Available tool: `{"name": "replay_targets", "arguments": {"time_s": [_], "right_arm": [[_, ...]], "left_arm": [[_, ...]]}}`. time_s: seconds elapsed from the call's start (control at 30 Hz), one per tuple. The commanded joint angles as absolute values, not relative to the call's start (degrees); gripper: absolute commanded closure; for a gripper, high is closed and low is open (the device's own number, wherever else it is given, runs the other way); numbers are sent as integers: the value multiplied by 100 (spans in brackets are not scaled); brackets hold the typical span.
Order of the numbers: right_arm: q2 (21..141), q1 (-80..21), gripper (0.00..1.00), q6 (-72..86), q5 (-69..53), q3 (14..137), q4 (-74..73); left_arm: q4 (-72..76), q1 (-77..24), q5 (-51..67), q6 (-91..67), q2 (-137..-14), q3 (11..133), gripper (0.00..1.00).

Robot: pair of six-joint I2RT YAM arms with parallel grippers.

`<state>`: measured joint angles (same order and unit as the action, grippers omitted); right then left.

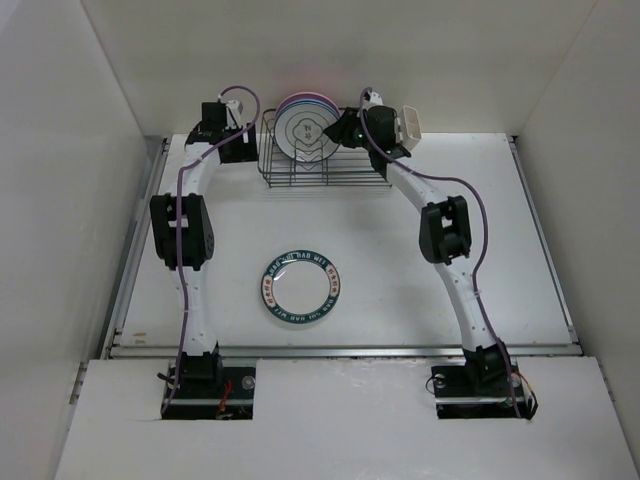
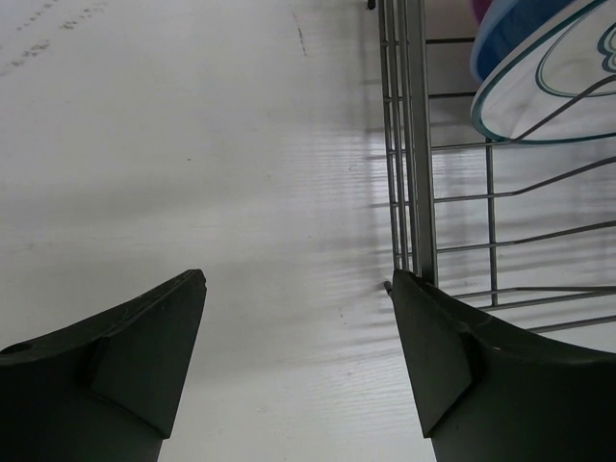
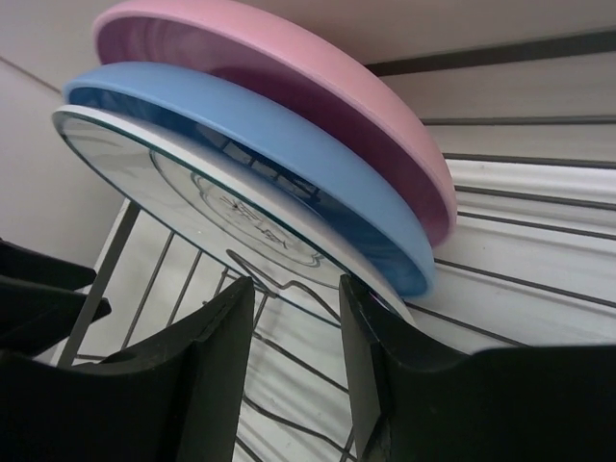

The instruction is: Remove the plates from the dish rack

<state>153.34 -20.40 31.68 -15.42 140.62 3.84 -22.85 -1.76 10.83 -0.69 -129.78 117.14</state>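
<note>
Glossy round plates (image 3: 274,168) lean in wire dish rack (image 2: 409,144).

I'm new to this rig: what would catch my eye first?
A teal-lettered plate lies flat in the table's middle. At the far edge the dish rack holds three plates on edge: white plate in front, blue plate, pink plate behind. The right gripper sits part shut at the white plate's lower rim.

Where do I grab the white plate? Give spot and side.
Take the white plate by its right rim, right claw from that side: it stands on edge in the rack, face bare, a slim gap to the blue plate for one finger.
</note>
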Motion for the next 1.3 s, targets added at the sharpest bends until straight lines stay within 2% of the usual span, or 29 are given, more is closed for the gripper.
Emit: {"name": "replay_targets", "arguments": {"time_s": [0.0,0.17,0.43,0.57,0.67,0.8,0.9,1.07,1.1,1.17,1.2,1.27], "right_arm": [[15381,-2039,54,3349,-1484,14335,826],[14628,-2039,53,3235,-2161,13449,756],[13510,-2039,53,2541,-1846,12332,774],[13605,-2039,47,2487,-1644,12488,494],[14079,-2039,46,2487,-1407,13147,150],[14440,-2039,46,2680,-810,13499,70],[14738,-2039,46,2681,-843,13745,298],[15170,-2039,46,2935,-1046,14194,509],[15248,-2039,49,3014,-1046,14194,614],[15337,-2091,54,3146,-1099,14247,694],[15407,-2092,62,3199,-968,14247,694],[15355,-2092,71,3199,-967,14247,694]], "left_arm": [[-2391,-316,1757,-316,-12990,11909,24],[-2391,-316,1626,-316,-12929,12032,24],[-2549,-264,1485,-211,-12709,12437,23],[-2663,-264,1888,-272,-12709,12524,22],[-2916,-264,2196,-272,-12946,12524,22],[-3023,-387,2180,-343,-13192,12524,23],[-2918,-439,1926,-395,-13350,12524,24],[-2918,-439,1696,-404,-13456,12524,39],[-2918,-439,1696,-326,-13517,12524,48],[-2918,-439,1644,-273,-13518,12524,57],[-2918,-439,1644,-272,-13518,12464,62],[-2918,-439,1644,-272,-13518,12410,77]]}}
